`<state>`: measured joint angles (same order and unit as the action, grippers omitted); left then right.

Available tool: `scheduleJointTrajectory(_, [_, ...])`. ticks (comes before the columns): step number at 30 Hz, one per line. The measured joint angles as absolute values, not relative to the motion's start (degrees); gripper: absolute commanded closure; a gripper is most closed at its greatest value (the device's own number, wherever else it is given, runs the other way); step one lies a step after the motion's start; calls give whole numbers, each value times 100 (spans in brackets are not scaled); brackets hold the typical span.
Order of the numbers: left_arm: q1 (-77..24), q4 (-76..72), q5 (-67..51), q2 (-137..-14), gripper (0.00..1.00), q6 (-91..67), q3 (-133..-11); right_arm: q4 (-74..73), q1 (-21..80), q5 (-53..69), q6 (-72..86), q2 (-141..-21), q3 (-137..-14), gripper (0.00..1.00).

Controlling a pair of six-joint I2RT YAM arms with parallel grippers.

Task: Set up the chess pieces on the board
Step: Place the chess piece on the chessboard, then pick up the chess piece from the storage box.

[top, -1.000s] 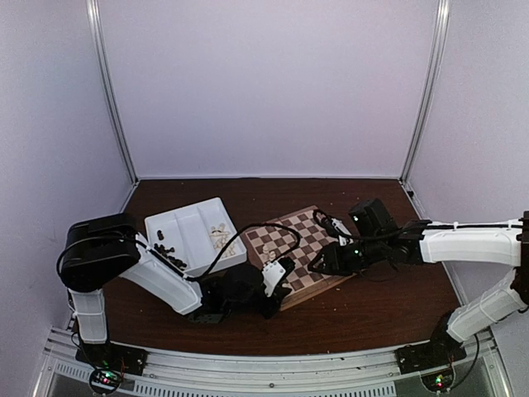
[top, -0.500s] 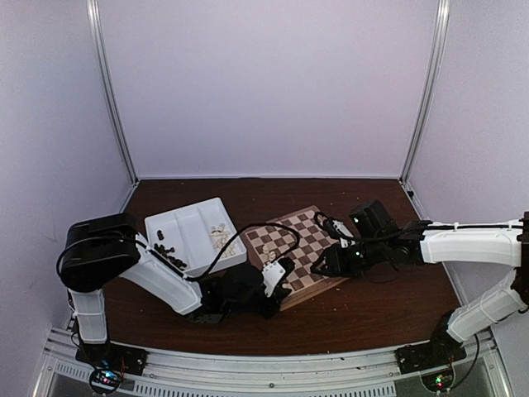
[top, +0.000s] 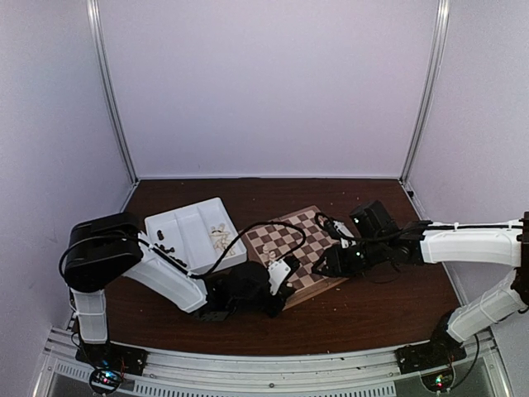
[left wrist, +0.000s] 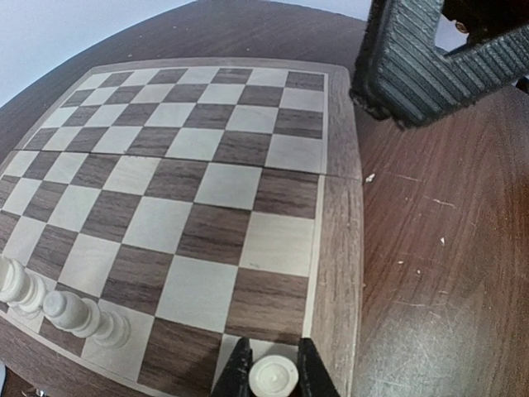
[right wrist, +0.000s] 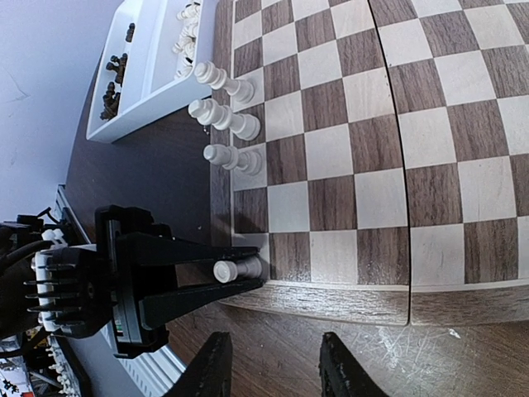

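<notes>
The left fingers [left wrist: 245,372] are pinching a cream-white chess piece [left wrist: 274,380] at the bottom edge of the left wrist view. One black tip is pressing each side of it, over the light corner square of the board [left wrist: 198,184]. Seen from straight above there, the piece is showing only its round top, so its kind is hard to name. The right wrist view is showing it side-on at lower left, its base at that corner square, though whether it is touching the wood cannot be told.

Three more white pieces [right wrist: 225,118] are standing in a line along the board's edge column, at upper left of the right wrist view. In the left wrist view that row is being cut off by the lower left corner.

The right fingers [top: 326,263] are hovering just off the board's edge, standing apart with only bare brown surface [left wrist: 430,248] between them, holding nothing.

The white tray [right wrist: 153,78], cropped at the top left of the right wrist view, is carrying dark pieces [right wrist: 111,93] in one compartment and pale ones [right wrist: 188,15] in another.

From overhead, the left arm [top: 165,277] is hiding the board's near corner, and the pieces standing there are too small to make out.
</notes>
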<state>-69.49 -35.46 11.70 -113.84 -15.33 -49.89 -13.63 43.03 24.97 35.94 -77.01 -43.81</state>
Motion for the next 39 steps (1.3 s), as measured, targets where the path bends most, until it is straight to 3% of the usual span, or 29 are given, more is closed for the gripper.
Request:
scheduleJointTrajectory(7, [-6949,-3529,1175,-11413,67,-1522,-5028,-1358,4296,2497,3594,-7675,-4298,62])
scheduleJointTrajectory(21, [-7063,-3037,1210,-11000,66,-1492,-4792,-1369,4261,2495,3590,-7605,-4285,62])
scheduleJointTrajectory(32, [-7223,-1253,1529,-8396,66,-1916,-3623,-1649,4132,2193,3148,-7024,-4281,61])
scheduleJointTrajectory(39, [-7220,322,2473,-7223,17,-2239,-3942,-1984,4049,1269,2512,-6233,-4077,60])
